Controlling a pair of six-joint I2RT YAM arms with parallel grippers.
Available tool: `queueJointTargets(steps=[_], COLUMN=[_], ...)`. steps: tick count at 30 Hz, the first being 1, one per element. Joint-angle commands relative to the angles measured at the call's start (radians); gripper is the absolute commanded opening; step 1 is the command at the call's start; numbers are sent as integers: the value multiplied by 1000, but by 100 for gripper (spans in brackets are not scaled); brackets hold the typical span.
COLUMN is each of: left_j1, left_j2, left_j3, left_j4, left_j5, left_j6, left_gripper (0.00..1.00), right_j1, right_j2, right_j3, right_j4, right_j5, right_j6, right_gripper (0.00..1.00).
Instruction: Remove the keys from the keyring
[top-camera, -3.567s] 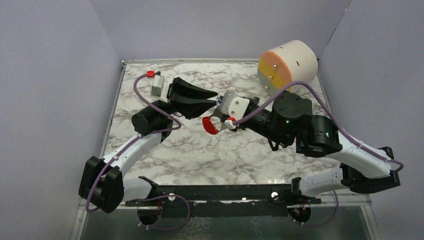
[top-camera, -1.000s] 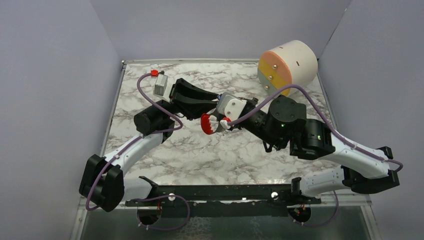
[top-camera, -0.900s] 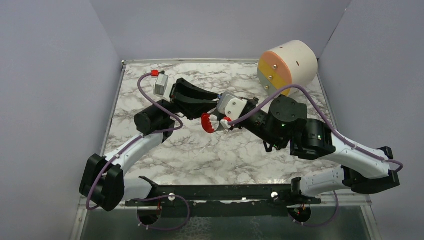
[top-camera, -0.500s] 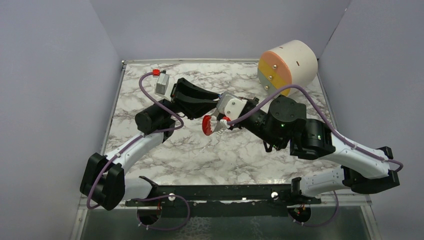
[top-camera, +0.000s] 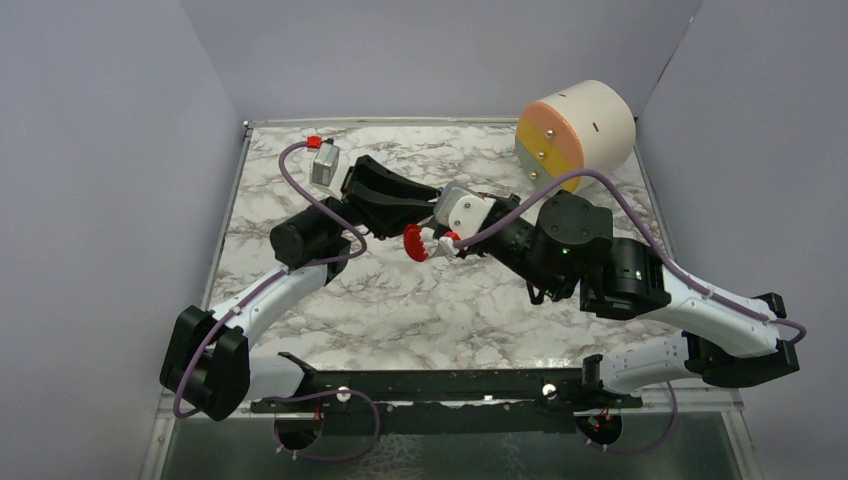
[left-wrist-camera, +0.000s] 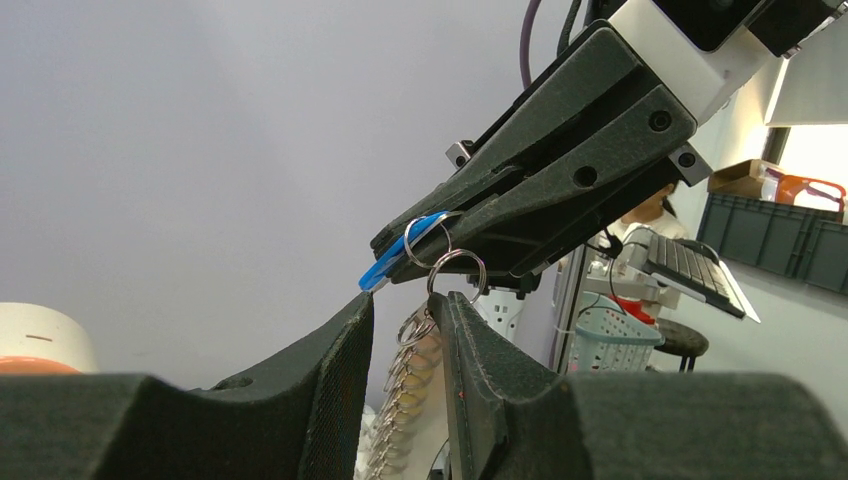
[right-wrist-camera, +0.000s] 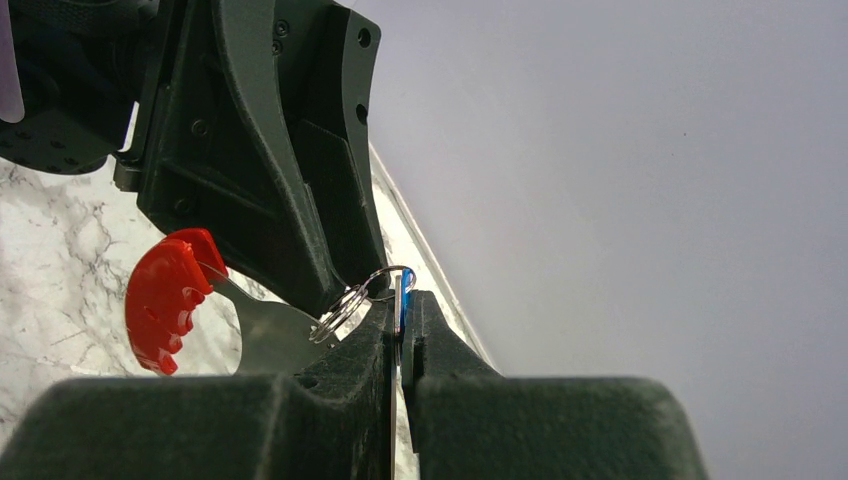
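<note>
My right gripper (right-wrist-camera: 402, 310) is shut on the tiny blue-headed key (right-wrist-camera: 403, 290), which also shows in the left wrist view (left-wrist-camera: 398, 264). Small silver split rings (right-wrist-camera: 345, 300) link that key to a flat silvery key (right-wrist-camera: 268, 335) and the red keyring (right-wrist-camera: 165, 300). In the top view the keyring (top-camera: 415, 243) hangs just below the two meeting grippers. My left gripper (left-wrist-camera: 405, 312) has its jaws a narrow gap apart. One fingertip (left-wrist-camera: 447, 305) touches a silver ring (left-wrist-camera: 458, 272), and a stack of rings and keys (left-wrist-camera: 410, 385) shows through the gap.
A round cream drawer unit (top-camera: 575, 130) with an orange and yellow front stands at the back right. A small grey box (top-camera: 325, 166) with a red plug (top-camera: 314, 142) rides on the left arm's purple cable. A black rail (top-camera: 450, 385) runs along the near edge.
Both grippers and the hanging red keyring have stayed almost in place. The right gripper's hold on the blue key is unchanged.
</note>
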Motion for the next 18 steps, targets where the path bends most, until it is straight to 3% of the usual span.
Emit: queueJointTargets(steps=[1,10,18], left_j1=[-9,-8,-9], left_j2=[0,26,2], left_j3=[34,32,18], left_j4=[209,189,166], left_j5=[19,1,-9], left_j6=[-26,23,80], left_gripper=[34,34,47], right_j1=[5,5,6], right_j2=[-7,4,8], right_j3=[28,37,42], right_j4=[18,2,3], right_j5=[42,33,24], right_j6=[-16,-6,-4], right_gripper=[1,1,1])
